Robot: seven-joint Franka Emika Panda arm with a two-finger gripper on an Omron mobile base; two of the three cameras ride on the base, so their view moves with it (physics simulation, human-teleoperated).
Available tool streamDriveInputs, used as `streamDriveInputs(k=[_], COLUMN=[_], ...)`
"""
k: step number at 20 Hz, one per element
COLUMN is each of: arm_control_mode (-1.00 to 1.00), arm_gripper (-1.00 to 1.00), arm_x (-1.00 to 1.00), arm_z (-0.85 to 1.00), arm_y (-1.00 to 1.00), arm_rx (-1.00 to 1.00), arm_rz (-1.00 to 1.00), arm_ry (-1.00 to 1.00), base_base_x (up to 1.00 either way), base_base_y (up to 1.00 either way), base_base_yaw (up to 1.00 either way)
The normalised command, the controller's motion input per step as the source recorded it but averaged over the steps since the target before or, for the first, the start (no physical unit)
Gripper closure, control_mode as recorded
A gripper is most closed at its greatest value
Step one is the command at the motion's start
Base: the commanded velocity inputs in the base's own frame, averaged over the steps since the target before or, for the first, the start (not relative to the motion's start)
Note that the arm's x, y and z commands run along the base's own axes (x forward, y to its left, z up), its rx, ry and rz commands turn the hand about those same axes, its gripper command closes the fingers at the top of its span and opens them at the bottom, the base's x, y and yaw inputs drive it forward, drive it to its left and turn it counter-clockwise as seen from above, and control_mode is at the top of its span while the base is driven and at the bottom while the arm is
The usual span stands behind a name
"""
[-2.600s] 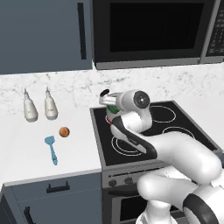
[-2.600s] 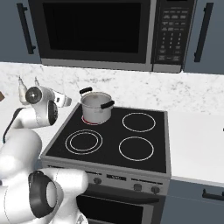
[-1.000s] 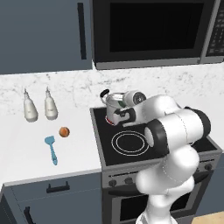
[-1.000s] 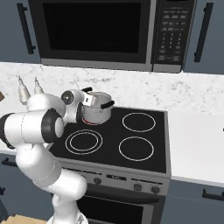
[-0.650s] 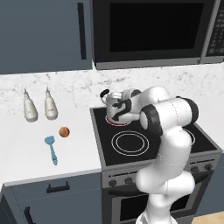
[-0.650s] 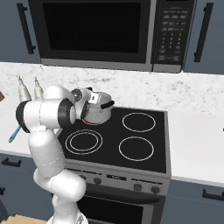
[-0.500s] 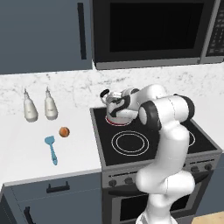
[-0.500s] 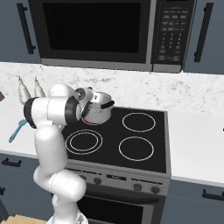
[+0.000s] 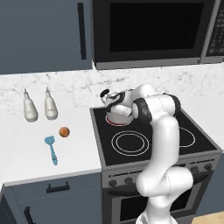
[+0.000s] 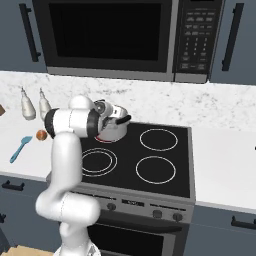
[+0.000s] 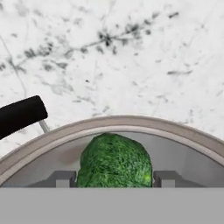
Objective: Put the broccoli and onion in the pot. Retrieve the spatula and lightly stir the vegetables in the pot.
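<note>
Lowered over the pot [image 11: 39, 146], fingers [image 11: 63, 178] flank broccoli [image 11: 114, 161] (between them).

Location type: domestic kitchen, rendered. Indicators: a black glass-top stove [image 9: 148, 135] with four ring burners and front knobs at frame centre; a built-in microwave [image 10: 117, 37] with keypad across the top; dark blue-grey cabinets [image 9: 43, 35] with bar handles at upper left; a white marble bench [image 9: 26, 144] and backsplash at left.
</note>
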Motion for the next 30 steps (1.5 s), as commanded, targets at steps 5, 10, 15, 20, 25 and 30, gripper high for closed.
streamDriveInputs(k=[5,10,15,20,25,30], arm_control_mode=[-1.00,-1.00,-1.00,-1.00,-1.00,-1.00], arm_gripper=[1.00,-1.00,-1.00,-1.00,-1.00,-1.00], arm_x=[0.51,0.23,0.00,-0.07,-0.33,-0.89], arm_z=[-0.28,-0.16,0.01,0.13,0.31,0.43], arm_y=[0.14,0.23,0.04,-0.06,-0.29,-0.57], arm_rx=[-0.05,-0.04,-0.01,0.00,0.00,0.00], arm_rz=[-0.01,0.00,-0.04,-0.01,0.00,0.00], arm_ry=[0.04,0.03,0.00,0.03,0.00,0.00], base_base_x=[0.00,0.00,0.00,0.00,0.00,0.00], base_base_y=[0.00,0.00,0.00,0.00,0.00,0.00], base_base_yaw=[0.00,0.00,0.00,0.00,0.00,0.00])
